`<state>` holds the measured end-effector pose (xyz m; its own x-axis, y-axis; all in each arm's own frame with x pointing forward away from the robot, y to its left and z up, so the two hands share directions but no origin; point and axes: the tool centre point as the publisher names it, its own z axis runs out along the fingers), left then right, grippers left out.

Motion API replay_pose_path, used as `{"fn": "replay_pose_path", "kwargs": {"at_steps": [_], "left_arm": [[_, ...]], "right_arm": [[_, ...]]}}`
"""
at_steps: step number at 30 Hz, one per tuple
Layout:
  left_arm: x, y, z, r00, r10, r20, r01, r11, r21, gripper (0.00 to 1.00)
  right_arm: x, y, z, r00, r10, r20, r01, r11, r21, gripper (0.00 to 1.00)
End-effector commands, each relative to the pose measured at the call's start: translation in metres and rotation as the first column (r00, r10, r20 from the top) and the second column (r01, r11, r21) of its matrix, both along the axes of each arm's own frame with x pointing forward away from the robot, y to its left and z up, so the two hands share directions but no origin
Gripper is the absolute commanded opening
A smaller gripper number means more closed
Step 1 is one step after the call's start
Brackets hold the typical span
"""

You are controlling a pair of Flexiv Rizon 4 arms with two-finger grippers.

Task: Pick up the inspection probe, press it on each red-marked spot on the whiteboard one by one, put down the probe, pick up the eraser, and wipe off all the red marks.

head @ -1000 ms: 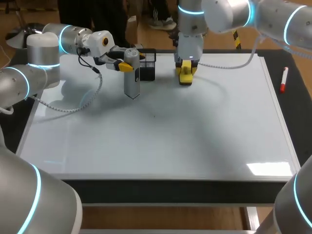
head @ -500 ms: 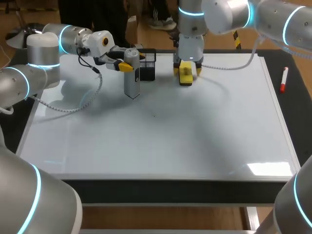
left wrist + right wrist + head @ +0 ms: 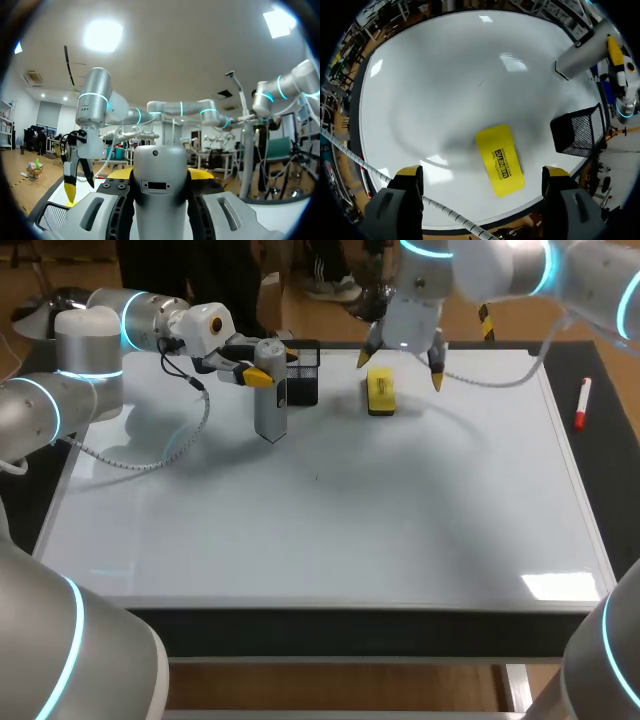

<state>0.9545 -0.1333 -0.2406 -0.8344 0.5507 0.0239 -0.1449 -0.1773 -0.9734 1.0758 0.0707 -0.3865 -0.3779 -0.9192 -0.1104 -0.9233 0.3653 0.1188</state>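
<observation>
Lit brightly and evenly from overhead. Threw a hard white glare patch on the whiteboard near its 5 o'clock corner, with smaller bright spots scattered over it in the right wrist view. Laid soft grey shadows at 10 o'clock under the left arm and at 1 o'clock beside the eraser. Left a dull sheen on the probe.

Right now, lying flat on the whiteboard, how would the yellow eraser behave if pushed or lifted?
The eraser is a low, flat block, so it probably won't roll or tip. On the glossy whiteboard it would likely slide easily when pushed.
</observation>
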Motion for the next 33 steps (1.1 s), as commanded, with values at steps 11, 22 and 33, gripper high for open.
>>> {"fn": "replay_pose_path", "kwargs": {"at_steps": [11,22,33], "left_arm": [[0.001,0.000,0.001,1.000,-0.002,0.001,0.002,1.000,0.002,0.00],[0.001,0.000,0.001,1.000,-0.002,0.001,0.002,1.000,0.002,0.00],[0.001,0.000,0.001,1.000,-0.002,0.001,0.002,1.000,0.002,0.00]], "right_arm": [[-0.019,-0.040,0.067,0.916,-0.401,0.009,0.394,0.902,0.175,1.00],[-0.022,-0.064,0.101,0.806,-0.573,-0.145,0.590,0.795,0.140,1.00],[-0.030,-0.080,0.126,0.764,-0.628,-0.152,0.645,0.733,0.214,1.00]]}}
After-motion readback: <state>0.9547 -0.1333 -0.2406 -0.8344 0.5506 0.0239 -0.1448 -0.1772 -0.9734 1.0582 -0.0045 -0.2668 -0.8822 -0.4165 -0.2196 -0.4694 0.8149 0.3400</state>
